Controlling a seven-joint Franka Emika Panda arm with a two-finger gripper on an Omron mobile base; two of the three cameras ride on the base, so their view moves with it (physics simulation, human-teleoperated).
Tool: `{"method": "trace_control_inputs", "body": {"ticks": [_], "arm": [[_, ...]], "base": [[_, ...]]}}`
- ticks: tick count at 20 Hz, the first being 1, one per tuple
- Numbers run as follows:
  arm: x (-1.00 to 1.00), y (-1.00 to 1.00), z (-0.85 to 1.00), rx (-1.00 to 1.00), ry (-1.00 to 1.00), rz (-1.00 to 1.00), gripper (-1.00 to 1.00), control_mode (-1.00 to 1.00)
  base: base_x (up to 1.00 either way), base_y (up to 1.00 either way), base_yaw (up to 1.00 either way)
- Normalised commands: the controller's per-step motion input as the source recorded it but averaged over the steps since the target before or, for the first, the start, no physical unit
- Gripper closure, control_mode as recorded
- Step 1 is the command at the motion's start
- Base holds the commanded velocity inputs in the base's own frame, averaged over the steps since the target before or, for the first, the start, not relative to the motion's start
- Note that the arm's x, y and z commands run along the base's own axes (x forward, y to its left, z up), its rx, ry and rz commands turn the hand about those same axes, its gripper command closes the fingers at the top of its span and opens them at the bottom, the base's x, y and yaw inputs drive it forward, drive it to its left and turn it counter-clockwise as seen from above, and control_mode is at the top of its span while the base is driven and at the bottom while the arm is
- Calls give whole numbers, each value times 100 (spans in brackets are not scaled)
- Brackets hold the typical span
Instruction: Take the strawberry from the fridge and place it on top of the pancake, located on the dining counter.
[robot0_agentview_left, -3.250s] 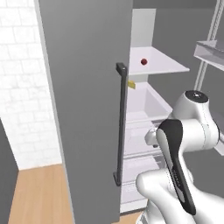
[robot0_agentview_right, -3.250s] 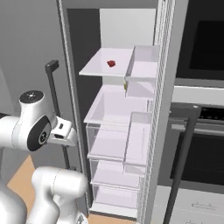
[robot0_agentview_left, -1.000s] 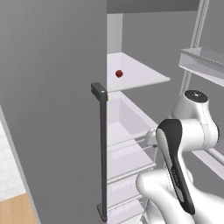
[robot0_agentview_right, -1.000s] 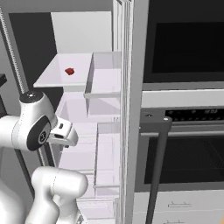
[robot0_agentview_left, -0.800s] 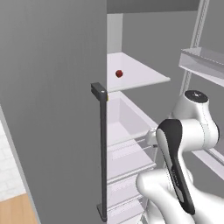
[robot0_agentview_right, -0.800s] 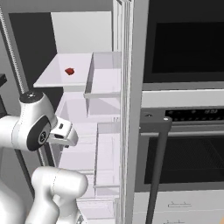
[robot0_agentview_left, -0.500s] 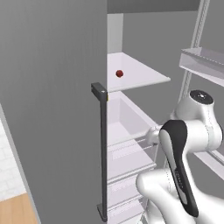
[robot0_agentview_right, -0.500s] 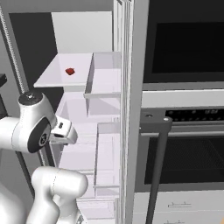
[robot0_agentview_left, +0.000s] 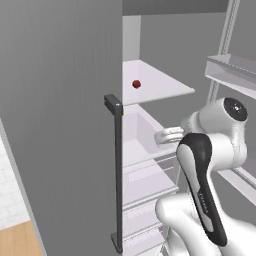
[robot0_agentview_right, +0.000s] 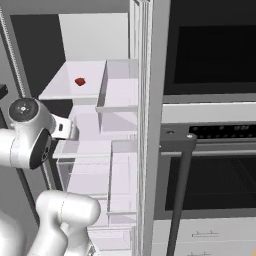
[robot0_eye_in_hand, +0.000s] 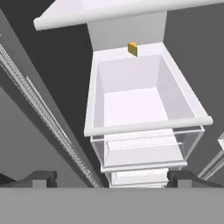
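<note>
My gripper (robot0_eye_in_hand: 111, 179) is spread fully open and holds nothing, aimed down at a white drawer (robot0_eye_in_hand: 140, 103) inside the fridge (robot0_agentview_left: 60, 125). The strawberry (robot0_agentview_left: 136, 84) sits untouched near the left edge of the shelf (robot0_agentview_left: 165, 90) above, so picking and placing remain. A yellow wedge (robot0_eye_in_hand: 132, 49) lies behind the drawer; the shelf edge overhangs my path.

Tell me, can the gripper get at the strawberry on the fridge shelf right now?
Probably yes. The strawberry lies alone on the open white shelf, nothing in front, and the gripper, below at the drawer, is open.
</note>
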Motion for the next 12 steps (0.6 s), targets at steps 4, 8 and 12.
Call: {"method": "trace_control_inputs", "body": {"ticks": [4, 8, 12], "arm": [[68, 4, 86, 3, -14, 6, -100, -100], [30, 1, 78, -1, -20, 0, -100, -100], [43, 3, 62, -10, -18, 0, -100, -100]], "base": [[0, 0, 0], [0, 0, 0], [0, 0, 0]]}}
